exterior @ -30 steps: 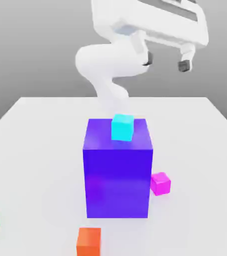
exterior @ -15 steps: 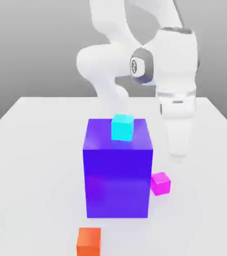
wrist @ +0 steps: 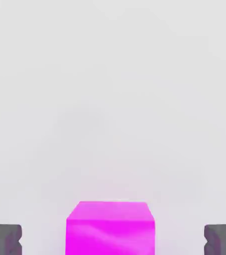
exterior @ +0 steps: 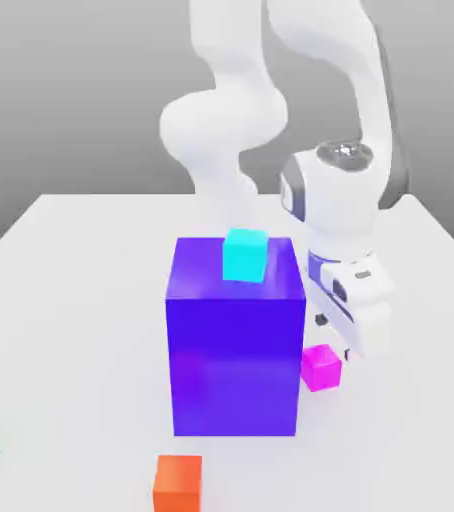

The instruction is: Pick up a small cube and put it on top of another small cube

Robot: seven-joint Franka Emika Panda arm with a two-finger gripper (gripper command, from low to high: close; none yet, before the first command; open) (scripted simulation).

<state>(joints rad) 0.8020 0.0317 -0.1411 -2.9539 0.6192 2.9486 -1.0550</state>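
Hand view showed gripper [wrist: 113, 241] wide open, empty, straddling the small cube [wrist: 110, 228]; best to drop lower, stay centred, then close squarely on its sides.

Small magenta cube [exterior: 321, 367] [wrist: 110, 228], seemingly flat on table
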